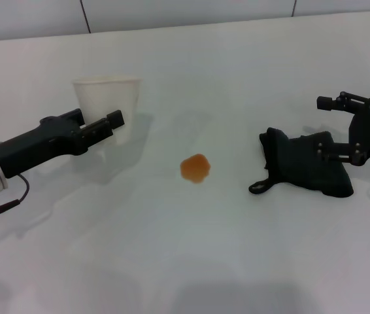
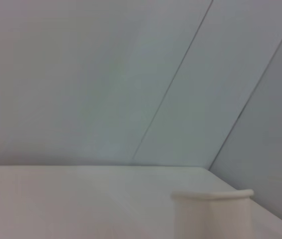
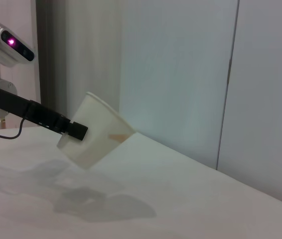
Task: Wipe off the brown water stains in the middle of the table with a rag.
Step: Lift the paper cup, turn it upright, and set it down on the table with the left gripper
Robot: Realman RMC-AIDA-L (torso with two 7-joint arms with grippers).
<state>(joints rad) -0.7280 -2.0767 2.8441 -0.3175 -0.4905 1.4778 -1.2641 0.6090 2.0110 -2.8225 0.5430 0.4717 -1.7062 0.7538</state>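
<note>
The brown water stain (image 1: 195,168) is a small orange-brown blob in the middle of the white table (image 1: 191,261). The black rag (image 1: 306,163) lies crumpled to the right of it, its loop (image 1: 258,188) pointing toward the stain. My right gripper (image 1: 329,125) is open at the rag's far right side, one finger (image 1: 325,150) over the cloth and the other off it, farther back. My left gripper (image 1: 110,123) is at the left, holding a white paper cup (image 1: 106,98); it also shows in the right wrist view (image 3: 76,130).
The white paper cup is held tilted above the table left of the stain; it shows in the left wrist view (image 2: 213,214) and the right wrist view (image 3: 98,132). A pale panelled wall (image 1: 185,13) runs along the table's far edge.
</note>
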